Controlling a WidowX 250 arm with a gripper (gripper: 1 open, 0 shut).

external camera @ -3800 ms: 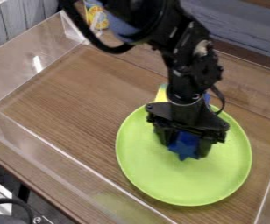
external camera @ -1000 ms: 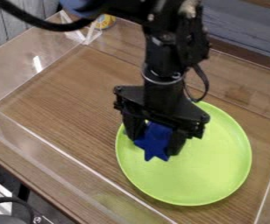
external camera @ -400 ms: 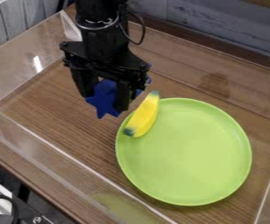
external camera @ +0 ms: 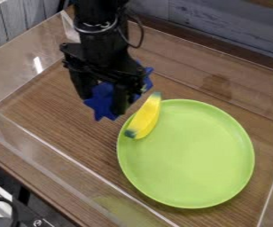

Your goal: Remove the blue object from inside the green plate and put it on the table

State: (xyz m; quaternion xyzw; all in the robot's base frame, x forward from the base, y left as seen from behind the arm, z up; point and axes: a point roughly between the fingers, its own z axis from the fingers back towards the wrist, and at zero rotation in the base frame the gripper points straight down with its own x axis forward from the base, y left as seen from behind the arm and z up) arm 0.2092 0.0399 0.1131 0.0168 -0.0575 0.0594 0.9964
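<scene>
A brown wood-grain tabletop (external camera: 56, 133), fenced by clear acrylic walls (external camera: 27, 49), is seen from above and to one side. A large round lime-green plate (external camera: 210, 168) with a low raised rim lies at the lower right; its inside is bare apart from a yellow banana (external camera: 144, 117) resting across its upper-left rim, partly on the plate and partly over the wood. A black robot arm (external camera: 100, 22) is hung over the table to the left of the plate, wrist pointing down. The black gripper (external camera: 105, 97) is clenched wide on a deep-blue ridged plastic block (external camera: 104, 100), which is held upright between the jaws, its lower end showing below the fingers; a blue corner also shows at the gripper's right side. The block is thus clear of the plate, above the wood just left of the banana; whether its lower end touches the surface cannot be told. The block is judged stiff, light and smooth-faced, likely to slip if pinched on ridge tips. A hold across its middle, on opposite flats, is judged safest, as here.
</scene>
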